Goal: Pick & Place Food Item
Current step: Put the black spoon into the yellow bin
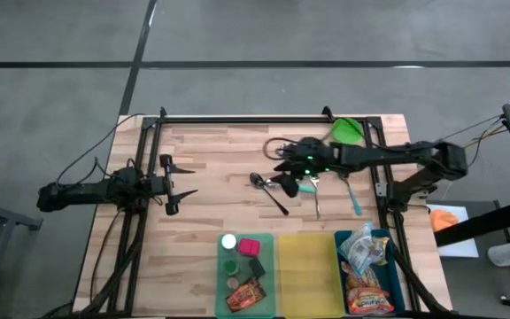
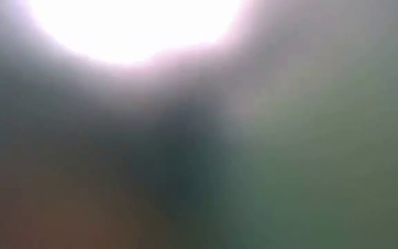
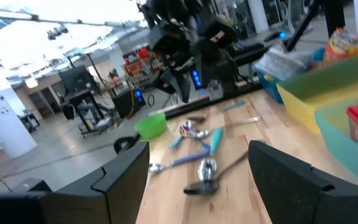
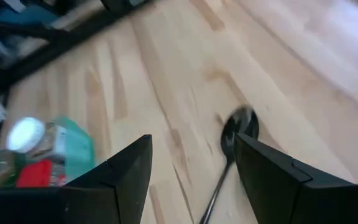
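Right wrist: spoon (image 4: 238, 127) btwn open fingers (image 4: 272, 174).

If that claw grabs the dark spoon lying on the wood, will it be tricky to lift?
Probably. The dark spoon lies flat on the table, so the open right claw has little to catch. It looks stiff and light; its thin glossy handle might slip or swivel.

I see pale, smooth wood grain on the counter (image 4: 185, 68), a glossy dark metal spoon (image 4: 238, 127) lying on it, matt black plastic on my right claw (image 4: 191, 171), and shiny crinkled snack wrappers (image 1: 366, 257).
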Action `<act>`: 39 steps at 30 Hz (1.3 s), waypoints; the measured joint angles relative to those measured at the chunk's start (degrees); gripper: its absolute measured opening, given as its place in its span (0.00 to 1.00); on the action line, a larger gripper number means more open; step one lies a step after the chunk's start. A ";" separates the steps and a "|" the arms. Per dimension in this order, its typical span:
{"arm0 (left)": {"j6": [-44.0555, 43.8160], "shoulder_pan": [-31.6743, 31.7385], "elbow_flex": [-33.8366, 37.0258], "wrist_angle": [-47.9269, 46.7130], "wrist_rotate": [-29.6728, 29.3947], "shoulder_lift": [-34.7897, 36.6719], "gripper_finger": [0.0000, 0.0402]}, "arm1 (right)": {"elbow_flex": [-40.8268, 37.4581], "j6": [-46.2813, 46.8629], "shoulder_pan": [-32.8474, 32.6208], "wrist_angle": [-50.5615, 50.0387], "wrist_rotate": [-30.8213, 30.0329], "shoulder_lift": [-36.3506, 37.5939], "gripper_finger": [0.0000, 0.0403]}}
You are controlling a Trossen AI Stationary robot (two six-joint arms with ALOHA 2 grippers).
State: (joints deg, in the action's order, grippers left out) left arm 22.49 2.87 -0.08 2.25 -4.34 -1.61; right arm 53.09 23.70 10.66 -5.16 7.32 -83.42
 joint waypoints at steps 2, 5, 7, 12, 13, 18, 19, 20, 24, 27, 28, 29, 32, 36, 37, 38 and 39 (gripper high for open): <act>0.02 0.00 0.00 -0.69 0.04 -0.11 0.69 | 4.14 1.77 0.00 -4.77 -0.03 -3.89 0.55; -0.01 -0.02 0.00 -0.69 0.03 -0.37 0.69 | 10.06 2.67 0.00 -12.16 -0.27 -9.70 0.55; -0.01 -0.01 0.00 -0.70 0.04 -0.37 0.69 | 13.63 2.67 -0.10 -16.56 -0.82 -13.21 0.55; -0.01 0.00 0.00 -0.71 0.04 -0.37 0.69 | 21.21 2.81 -0.42 -25.22 -4.88 -21.74 0.55; -0.01 -0.02 0.00 -0.71 0.04 -0.37 0.69 | 22.43 3.01 -0.55 -26.70 -5.51 -23.28 0.55; -0.03 0.00 0.00 -0.73 0.04 -0.37 0.69 | 26.49 3.36 -0.98 -31.55 -6.47 -29.23 0.55; -0.03 -0.01 0.00 -0.73 0.04 -0.37 0.69 | 26.87 3.37 -1.15 -31.96 -6.55 -30.03 0.55; -0.03 0.00 0.00 -0.73 0.04 -0.39 0.69 | 27.22 3.37 -1.31 -32.19 -6.81 -30.72 0.55; -0.14 0.00 0.00 -0.73 0.05 -0.42 0.69 | 27.83 4.64 -1.94 -32.19 -7.76 -32.10 0.55; -0.11 -0.02 0.00 -0.76 0.04 -0.48 0.69 | 27.67 6.18 -2.30 -30.72 -8.23 -32.22 0.55; -0.13 -0.01 0.00 -0.76 0.04 -0.48 0.69 | 27.50 6.53 -2.50 -30.66 -8.73 -32.22 0.55; -0.13 -0.02 0.00 -0.76 0.07 -0.48 0.69 | 27.44 6.82 -2.70 -30.66 -9.06 -32.18 0.55; -0.11 -0.01 0.00 -0.76 0.07 -0.52 0.69 | 27.44 8.41 -3.18 -30.61 -9.07 -31.62 0.55; -0.11 -0.02 0.00 -0.76 0.05 -0.52 0.69 | 27.44 9.80 -3.93 -30.56 -9.39 -31.38 0.55; -0.09 0.00 0.00 -0.76 0.06 -0.52 0.69 | 27.44 10.20 -4.22 -30.69 -9.70 -31.38 0.55; -0.09 0.00 0.00 -0.76 0.06 -0.52 0.69 | 27.44 10.63 -4.58 -30.72 -10.20 -31.38 0.55; -0.09 -0.02 0.00 -0.76 0.07 -0.52 0.69 | 27.44 11.15 -4.97 -30.75 -10.65 -31.38 0.55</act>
State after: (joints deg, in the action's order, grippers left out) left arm 22.39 2.86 -0.08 1.50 -4.27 -2.13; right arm 80.53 34.86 5.69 -35.90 -3.33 -114.80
